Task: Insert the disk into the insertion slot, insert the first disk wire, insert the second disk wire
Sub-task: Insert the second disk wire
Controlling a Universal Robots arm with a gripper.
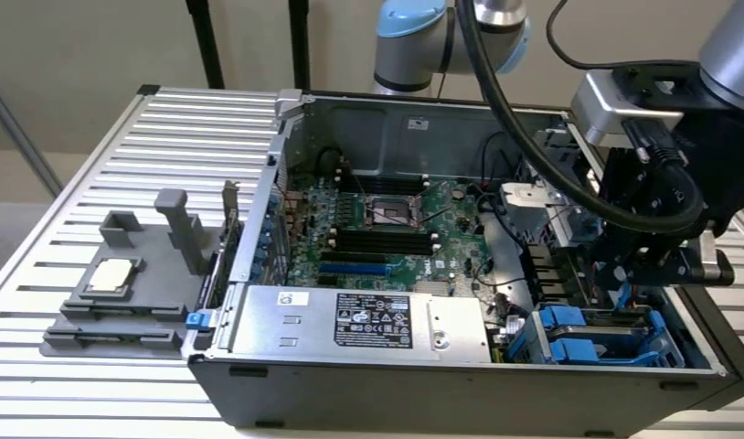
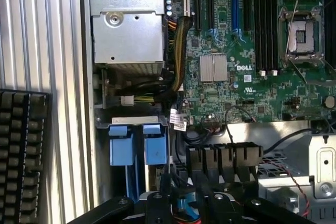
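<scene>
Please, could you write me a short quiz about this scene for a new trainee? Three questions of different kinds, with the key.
1. True or false: the gripper is nearer to the insertion slot than to the grey fixture.
2. What lies on the grey fixture? A) a screwdriver B) a square chip C) a cup
3. Fill in: the insertion slot's plastic tabs are ____.
Key: 1 true; 2 B; 3 blue.
</scene>
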